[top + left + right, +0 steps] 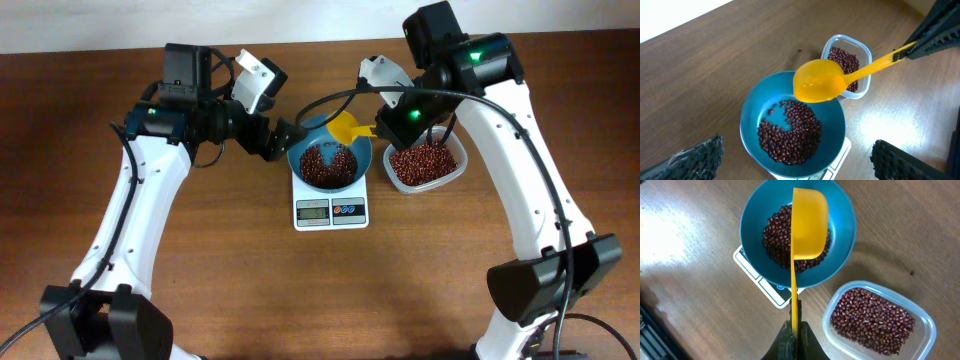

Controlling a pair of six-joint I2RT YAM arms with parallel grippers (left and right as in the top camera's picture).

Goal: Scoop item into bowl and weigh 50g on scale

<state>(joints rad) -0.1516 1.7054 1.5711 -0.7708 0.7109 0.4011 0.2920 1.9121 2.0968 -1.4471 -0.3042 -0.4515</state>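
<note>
The teal bowl stands on the white scale and holds a heap of dark red-brown beans. My right gripper is shut on the handle of a yellow scoop. The scoop's cup hangs above the bowl's far side, and I see no beans in it. My left gripper is open at the bowl's left rim, with a finger on each side in the left wrist view.
A clear plastic container full of the same beans sits on the wooden table just right of the scale, under my right arm. The scale's display and buttons face the table's front edge.
</note>
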